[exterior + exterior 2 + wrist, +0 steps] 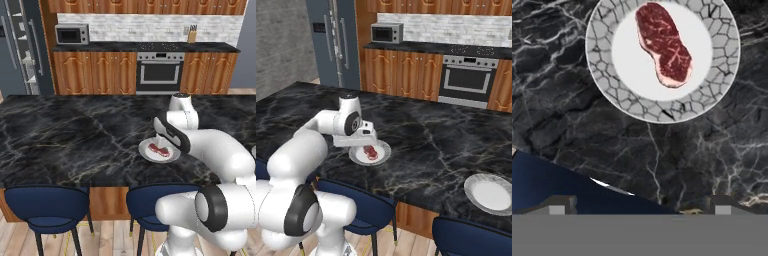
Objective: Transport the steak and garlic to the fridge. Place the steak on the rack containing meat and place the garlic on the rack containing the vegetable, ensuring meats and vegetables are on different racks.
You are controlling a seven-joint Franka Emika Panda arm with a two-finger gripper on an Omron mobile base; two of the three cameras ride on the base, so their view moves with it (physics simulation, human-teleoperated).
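Steak (663, 42) lies flat on round plate (722, 70), near front edge of dark marble bench (75, 135) — untouched. Tool (639, 207) hovers above plate, looking straight down, fingers spread wide, pinching nothing — likely lining up for top-down grab. Second plate (491, 194) sits well apart on bench. Fridge (331, 42) stands across room, so carry needs base drive.

Black marble island (75, 135), wooden cabinets (95, 72)
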